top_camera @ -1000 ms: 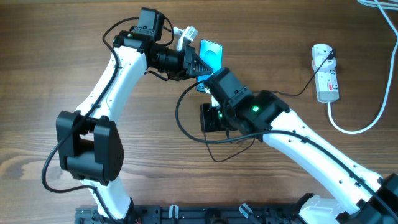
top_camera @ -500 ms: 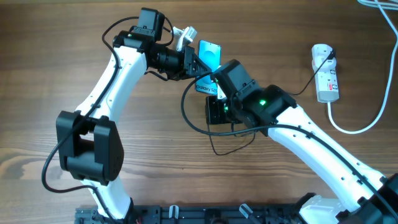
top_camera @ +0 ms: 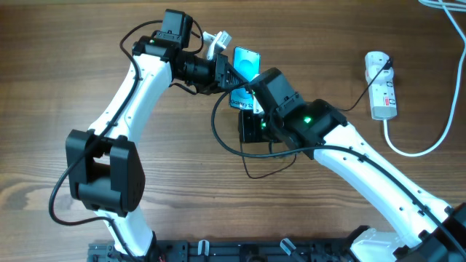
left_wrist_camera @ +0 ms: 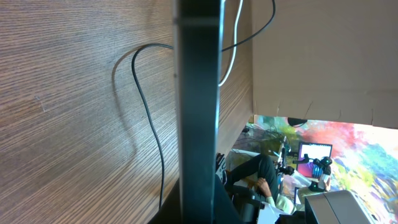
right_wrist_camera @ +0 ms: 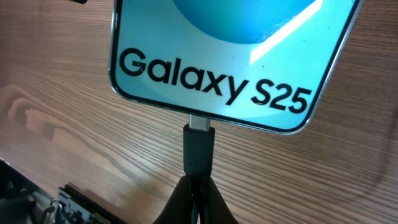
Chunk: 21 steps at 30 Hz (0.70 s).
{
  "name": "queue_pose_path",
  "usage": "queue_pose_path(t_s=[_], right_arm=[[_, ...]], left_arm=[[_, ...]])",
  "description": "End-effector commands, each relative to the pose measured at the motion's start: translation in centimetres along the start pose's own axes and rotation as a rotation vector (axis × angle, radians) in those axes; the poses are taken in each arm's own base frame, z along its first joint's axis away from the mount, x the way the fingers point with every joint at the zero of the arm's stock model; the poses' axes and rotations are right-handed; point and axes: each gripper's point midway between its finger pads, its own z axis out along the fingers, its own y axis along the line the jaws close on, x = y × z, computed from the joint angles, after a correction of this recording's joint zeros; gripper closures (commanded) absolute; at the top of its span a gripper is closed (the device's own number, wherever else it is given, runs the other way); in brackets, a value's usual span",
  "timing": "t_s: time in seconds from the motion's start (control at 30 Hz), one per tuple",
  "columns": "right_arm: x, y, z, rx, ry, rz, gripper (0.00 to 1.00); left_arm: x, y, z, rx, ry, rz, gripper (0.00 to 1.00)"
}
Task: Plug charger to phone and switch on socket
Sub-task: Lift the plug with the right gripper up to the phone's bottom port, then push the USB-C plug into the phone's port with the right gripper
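Phone [top_camera: 246,64] hangs tilted above the wooden table [top_camera: 87,218], whose brown grain shows in every view. Two white-and-black arms reach over it. The left arm [top_camera: 135,80] rises from the near left side and bends right, and the right arm [top_camera: 364,164] comes in from the near right corner with a green light [top_camera: 306,121] glowing near its wrist. Well apart from both, by the far right edge, lies the socket [top_camera: 382,91], a white strip with small red marks. A white adapter [top_camera: 377,62] is plugged into its far end and a thick white cord [top_camera: 419,151] curves away from it. Around the middle of the table the left gripper [top_camera: 226,73] is clamped on the phone, which shows edge-on as a dark bar in the left wrist view. Its teal screen faces up, and the white strip reading "Galaxy S25" is at the end nearest the right arm. The charger [top_camera: 213,125], a thin black cable, hangs in a loop above the table below the two wrists. The right gripper [right_wrist_camera: 196,186] pinches the cable's plug [right_wrist_camera: 199,149] between pressed-in fingers. The plug's metal end touches the middle of the phone's lower edge; whether it is fully seated cannot be told.
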Motion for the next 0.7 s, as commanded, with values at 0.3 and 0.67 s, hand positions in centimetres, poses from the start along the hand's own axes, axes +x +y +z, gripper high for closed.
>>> queue_pose_path(t_s=[0.3, 0.67], right_arm=[[-0.9, 0.51, -1.17, -0.012, -0.047, 0.036, 0.96], [-1.16, 0.52, -1.19, -0.012, -0.058, 0.078, 0.96]], left_arm=[[0.01, -2.44, -0.85, 0.058, -0.01, 0.063, 0.96], [0.02, -2.44, -0.85, 0.058, -0.01, 0.063, 0.96]])
